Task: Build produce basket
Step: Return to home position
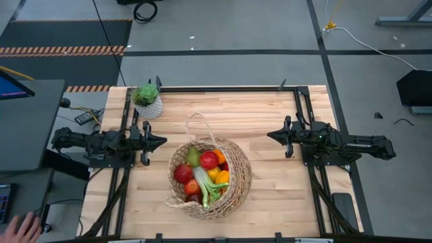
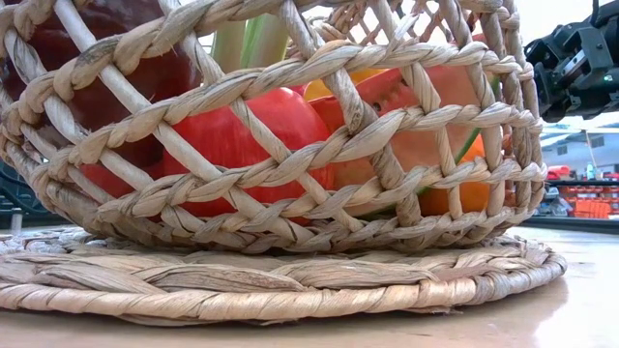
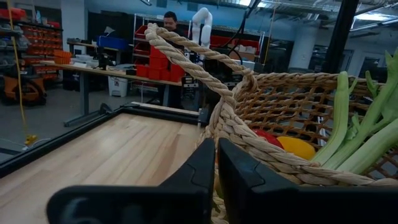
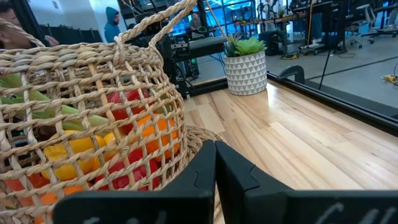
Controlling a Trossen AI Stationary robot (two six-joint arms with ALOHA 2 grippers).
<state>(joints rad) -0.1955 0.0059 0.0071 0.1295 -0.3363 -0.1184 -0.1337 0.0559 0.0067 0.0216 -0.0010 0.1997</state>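
The tan wicker basket [image 1: 210, 177] stands on its flat woven base near the table's front middle, its thin loop handle [image 1: 198, 126] toward the far side. It holds the produce [image 1: 204, 174]: red apples, oranges, a yellow fruit, a green pear and a leek. The low view shows the basket [image 2: 290, 164] close up. My left gripper [image 1: 160, 141] is shut and empty, left of the basket. My right gripper [image 1: 271, 136] is shut and empty, right of it. Both also show in their wrist views, left [image 3: 216, 163] and right [image 4: 215, 163].
A small green plant in a white pot [image 1: 147, 100] stands at the table's far left corner. Black rails [image 1: 223, 88] run along the table's far edge and sides. Bare wood lies between each gripper and the basket. A person's hand [image 1: 20, 228] shows left of the table.
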